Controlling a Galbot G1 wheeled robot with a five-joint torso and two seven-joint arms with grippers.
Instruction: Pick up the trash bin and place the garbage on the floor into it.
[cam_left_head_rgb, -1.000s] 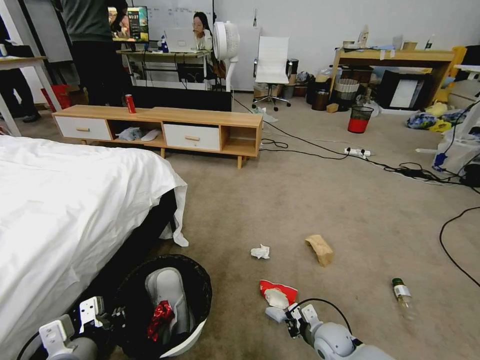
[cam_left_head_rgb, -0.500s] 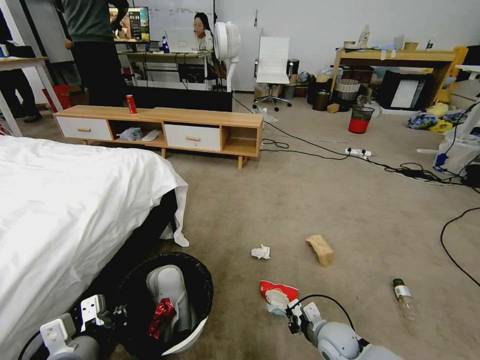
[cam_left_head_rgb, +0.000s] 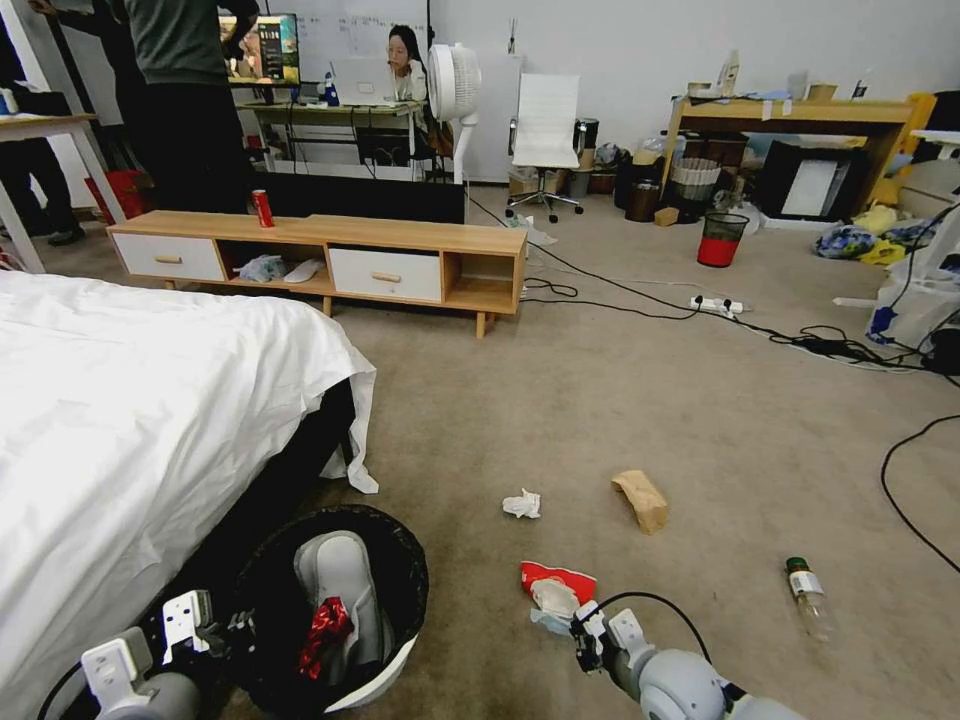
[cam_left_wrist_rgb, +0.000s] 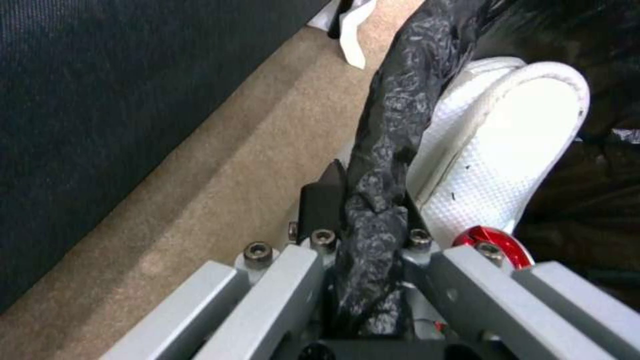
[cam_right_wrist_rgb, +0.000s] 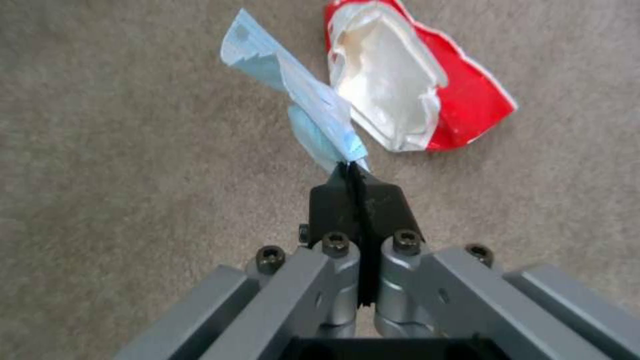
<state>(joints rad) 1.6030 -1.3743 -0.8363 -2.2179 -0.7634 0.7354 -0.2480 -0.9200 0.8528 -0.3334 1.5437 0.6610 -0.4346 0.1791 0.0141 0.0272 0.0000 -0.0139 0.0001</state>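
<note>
Left tool (cam_left_wrist_rgb: 363, 200) gripping trash bin (cam_left_head_rgb: 385, 675) rim, white slipper (cam_left_head_rgb: 340, 580) inside

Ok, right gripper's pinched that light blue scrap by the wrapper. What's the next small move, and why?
Probably lift the right gripper straight up. Its fingers are shut on the corner of the light blue scrap, which lies beside the red-and-white wrapper on the floor. The trash bin, held at its rim by the left gripper, sits to its left.
</note>
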